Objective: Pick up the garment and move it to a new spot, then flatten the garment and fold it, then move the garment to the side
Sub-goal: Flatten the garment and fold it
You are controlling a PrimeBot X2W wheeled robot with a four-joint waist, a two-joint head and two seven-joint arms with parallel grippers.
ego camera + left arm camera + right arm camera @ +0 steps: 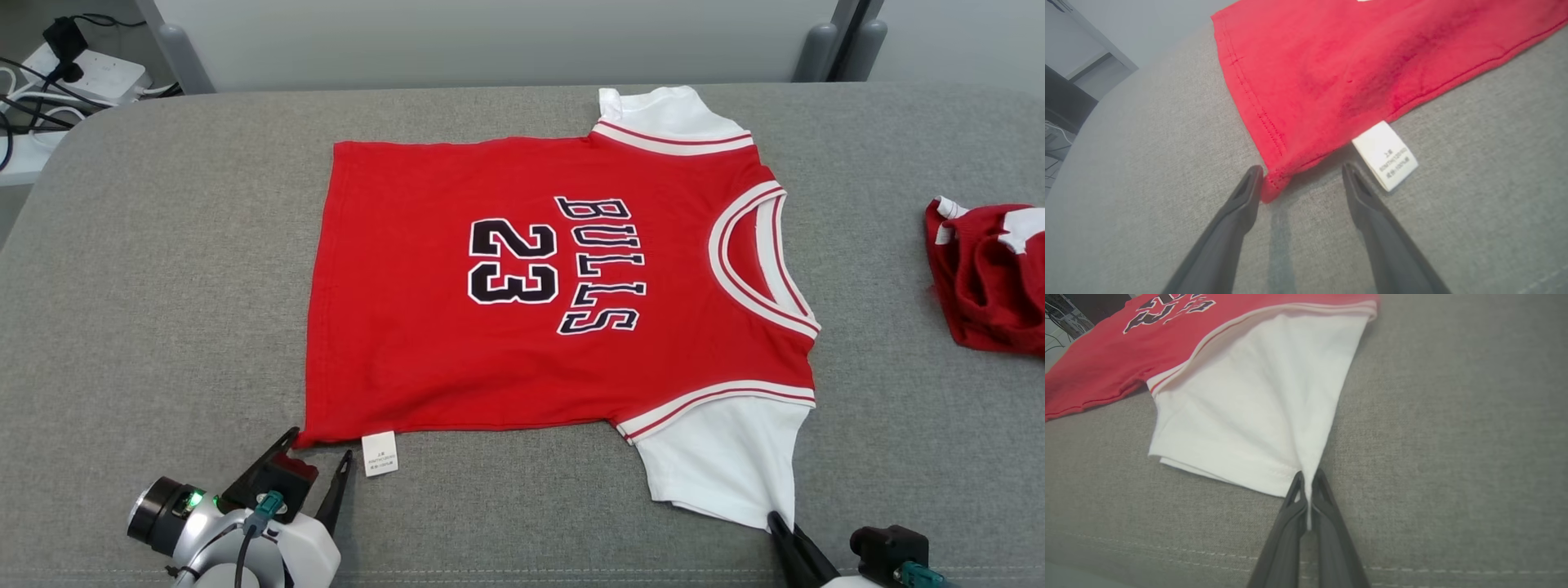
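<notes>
Two end effectors stand at the near edge of the garment (408, 351), a red jersey with white sleeves lying spread face up at the centre of the grey counter (163, 245), collar toward 3 o'clock and hem toward 9 o'clock. A crumpled red cloth (988, 278) lies well apart at 3 o'clock. The step in hand appears to be flattening, just ahead of the fold. The right end effector (771, 518) (1306, 477), at 5 o'clock, is clamped on the outer corner of the near sleeve (722, 457) (1249, 408), and the white cloth runs taut into its closed fingers. The left end effector (320, 447) (1301, 168), at 7 o'clock, has its fingers apart astride the hem corner (306, 437) (1267, 192). One finger touches that corner and the other lies just beside the care label (380, 453) (1385, 155). The next move likely calls for the left fingers to advance slightly and close on both layers of the hem, clear of the label. Both grips would then match before the near edge is carried toward 12 o'clock. Both arms lie low over the counter. The left fingers point toward 1 o'clock from a pale wrist housing, and the right fingers point toward 11 o'clock.
</notes>
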